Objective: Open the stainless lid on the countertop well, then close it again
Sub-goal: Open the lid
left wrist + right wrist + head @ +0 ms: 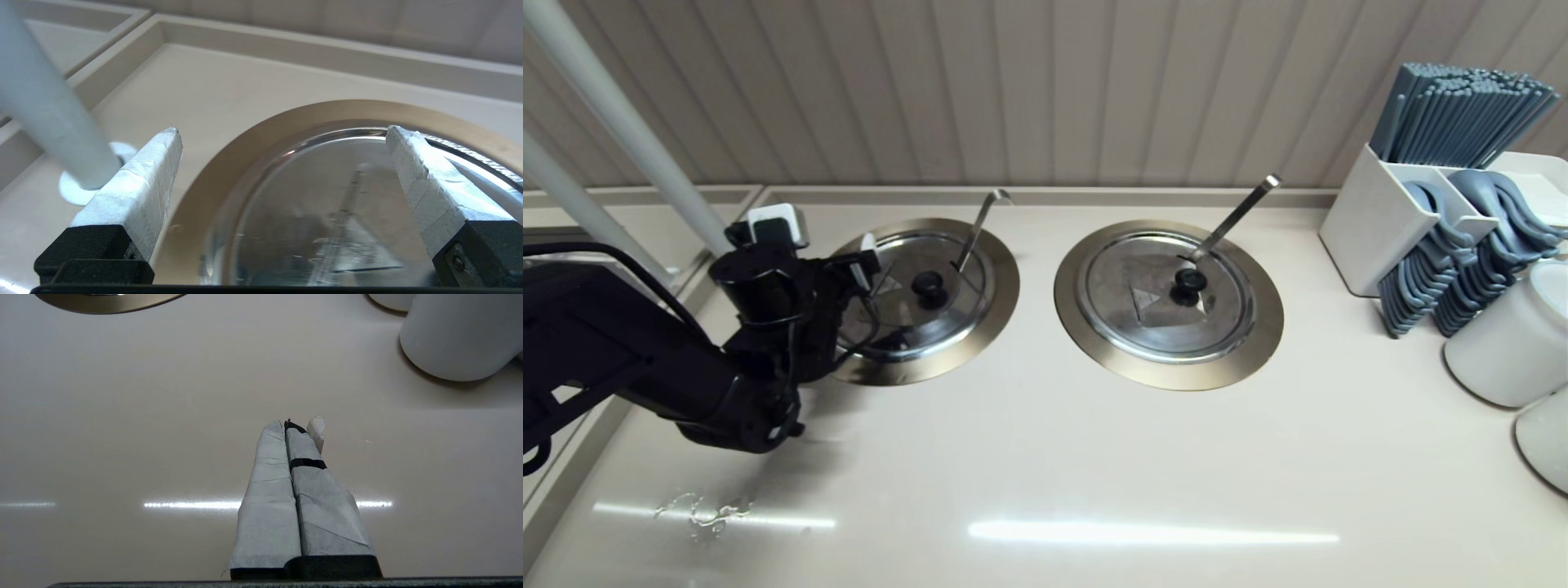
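Note:
The stainless lid lies shut and flat in the countertop well, the left one of two. It has a black knob and a thin ladle handle with a hooked end through its notch. My left gripper hovers over the lid's left edge, open, left of the knob and holding nothing. In the left wrist view the lid and bronze ring lie below the spread left gripper. My right gripper is shut and empty above bare counter, out of the head view.
The twin lid with a straight thick ladle handle sits to the right. A white caddy with chopsticks and spoons and white cups stand far right. White poles rise beside the left arm.

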